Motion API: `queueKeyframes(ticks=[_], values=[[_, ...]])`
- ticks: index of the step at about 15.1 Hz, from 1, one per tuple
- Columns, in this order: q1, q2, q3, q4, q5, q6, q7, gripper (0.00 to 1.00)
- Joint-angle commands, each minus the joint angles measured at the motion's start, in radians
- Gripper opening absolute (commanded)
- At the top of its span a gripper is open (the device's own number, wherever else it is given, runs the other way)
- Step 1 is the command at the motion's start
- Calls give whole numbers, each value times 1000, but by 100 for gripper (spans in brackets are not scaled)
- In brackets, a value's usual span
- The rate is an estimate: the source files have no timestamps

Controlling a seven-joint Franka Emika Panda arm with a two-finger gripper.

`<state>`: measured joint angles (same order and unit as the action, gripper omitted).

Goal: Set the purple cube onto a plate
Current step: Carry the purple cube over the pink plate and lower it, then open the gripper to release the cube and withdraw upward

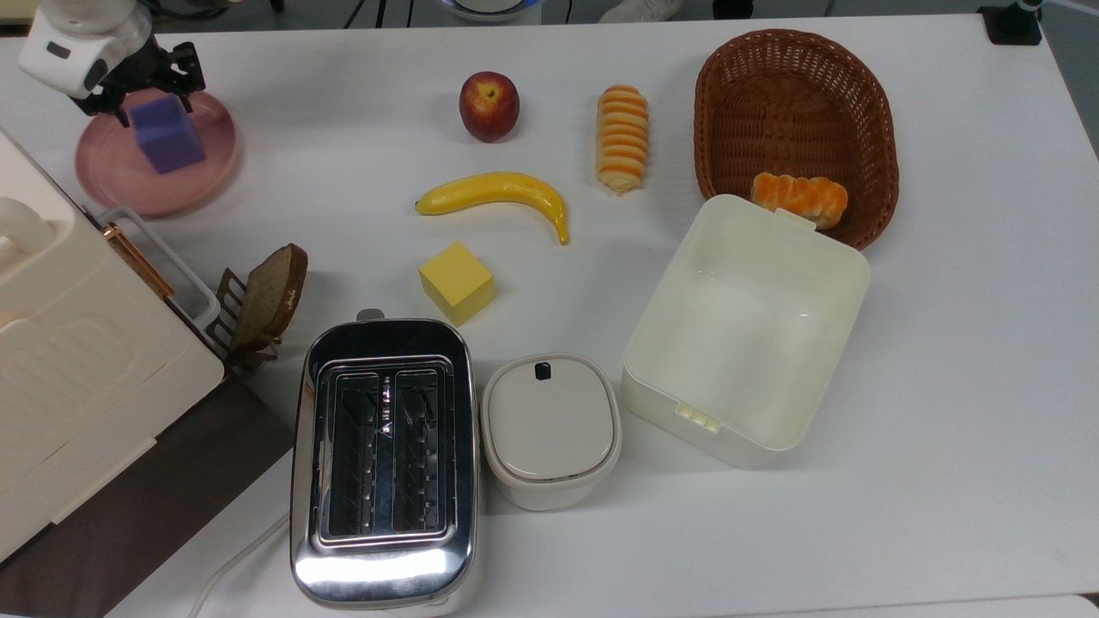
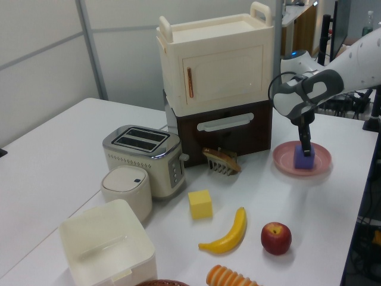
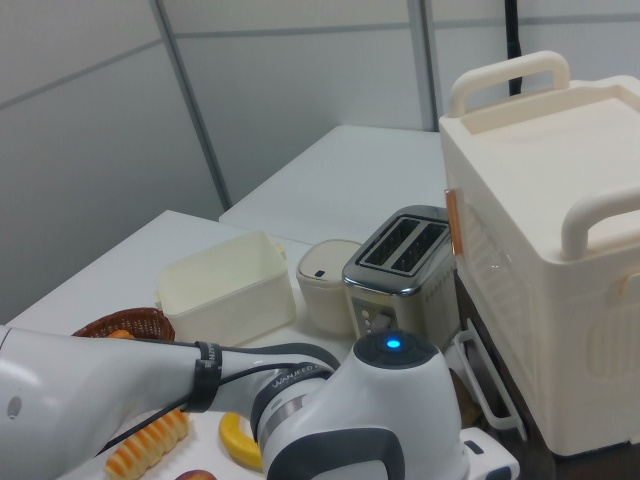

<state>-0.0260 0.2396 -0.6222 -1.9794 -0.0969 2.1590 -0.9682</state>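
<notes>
**Cube on the plate, gripper close above: the risk lies in the retreat**

The purple cube (image 1: 166, 134) sits on the pink plate (image 1: 206, 167) at the far left of the top view, a little toward the plate's far side and clear of the rim. In the left view the cube (image 2: 304, 158) rests flat on the plate (image 2: 283, 162), with the gripper (image 2: 306, 147) hanging directly over it. In the top view the gripper (image 1: 146, 86) has its dark fingers spread to either side of the cube's far edge; they look parted and not pinching, though whether a pad touches a face cannot be told.

The placement looks essentially done, so the danger is in the withdrawal. If a finger is in contact with a side face, a sideways or tilted lift could drag the cube toward the rim or tip it onto an edge. A straight rise is the safer move. The plate is light and shallow, so a nudge could also slide it toward the cream cabinet (image 1: 77, 360) just beside it.
</notes>
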Motion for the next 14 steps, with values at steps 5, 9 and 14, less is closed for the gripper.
queueKeyframes(ticks=[5, 9, 14], values=[[6, -90, 50, 80, 45, -57, 358, 100], [-5, -192, 201, 204, 40, -382, 606, 100], [-38, -267, 474, 306, 40, -619, 931, 100]])
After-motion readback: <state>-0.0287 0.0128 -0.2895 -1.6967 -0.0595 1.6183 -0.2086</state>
